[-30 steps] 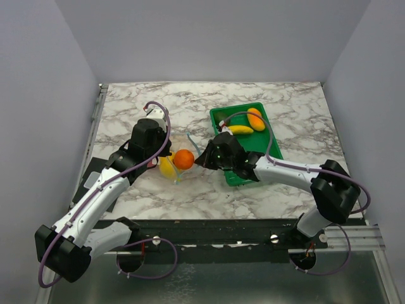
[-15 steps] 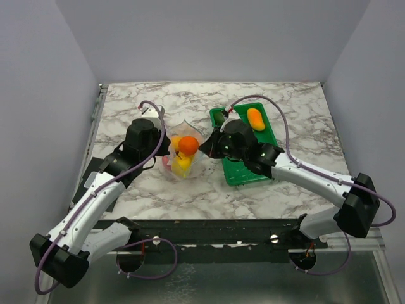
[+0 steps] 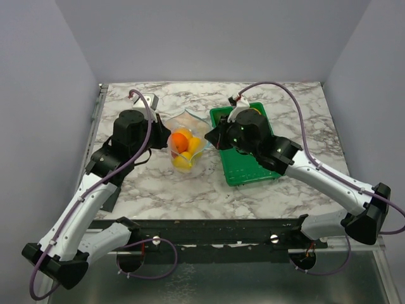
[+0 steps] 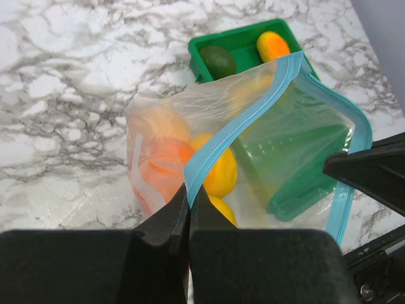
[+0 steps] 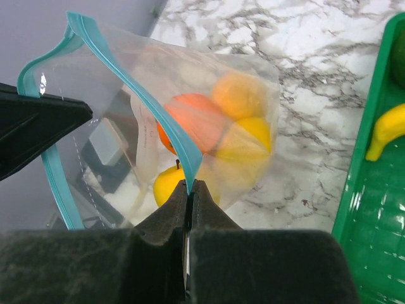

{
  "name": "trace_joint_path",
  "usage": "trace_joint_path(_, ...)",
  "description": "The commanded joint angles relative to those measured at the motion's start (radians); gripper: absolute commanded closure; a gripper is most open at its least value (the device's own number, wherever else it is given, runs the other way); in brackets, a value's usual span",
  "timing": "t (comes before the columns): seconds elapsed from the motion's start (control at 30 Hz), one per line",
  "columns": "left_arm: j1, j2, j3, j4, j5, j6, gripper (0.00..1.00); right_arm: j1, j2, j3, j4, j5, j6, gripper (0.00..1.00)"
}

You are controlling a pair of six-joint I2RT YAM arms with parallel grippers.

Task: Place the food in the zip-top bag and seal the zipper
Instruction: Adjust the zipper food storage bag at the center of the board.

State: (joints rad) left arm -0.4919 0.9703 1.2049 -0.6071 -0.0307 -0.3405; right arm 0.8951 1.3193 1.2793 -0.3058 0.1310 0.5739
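The clear zip-top bag [image 3: 185, 142] hangs between my two grippers above the marble table, its mouth held wide. Inside it lie oranges [image 5: 190, 123] and yellow fruit [image 4: 221, 171]. My left gripper [image 4: 188, 193] is shut on the light blue zipper [image 4: 247, 117] at the bag's left end. At the other end of the mouth my right gripper [image 5: 190, 183] is shut on the same strip [image 5: 158, 107]. More food sits in the green tray: a dark green piece [image 4: 218, 60], an orange-yellow piece [image 4: 273, 45] and a banana [image 5: 387, 130].
The green tray [image 3: 253, 168] stands just right of the bag, under my right arm. A black pad [image 3: 107, 196] lies at the table's left edge beneath my left arm. Grey walls close in the table at the back and both sides.
Both grippers have carried the bag up and towards the back of the table. The bag has gone from lying slumped to hanging upright with its mouth spread.
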Motion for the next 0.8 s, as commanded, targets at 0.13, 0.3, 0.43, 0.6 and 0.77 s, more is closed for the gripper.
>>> trace_joint_path(0.13, 0.003, 0.060, -0.299, 0.093, -0.041, -0.102, 1.00, 0.004, 0.131, -0.123, 0.017, 0.032, 0.026, 0.99)
trace_joint_path(0.3, 0.002, 0.075, -0.309, 0.110, -0.013, -0.113, 1.00, 0.004, 0.141, -0.094, 0.007, 0.041, 0.014, 0.99)
trace_joint_path(0.43, 0.002, 0.063, -0.210, 0.088, -0.014, -0.084, 1.00, 0.004, 0.108, -0.023, -0.030, 0.067, -0.023, 0.99)
trace_joint_path(0.6, 0.003, 0.073, -0.133, 0.061, -0.011, -0.074, 1.00, 0.004, 0.073, 0.021, -0.044, 0.089, -0.042, 0.99)
trace_joint_path(0.77, 0.003, 0.099, -0.215, 0.079, -0.050, -0.082, 1.00, 0.005, 0.105, -0.031, -0.039, 0.103, -0.014, 0.99)
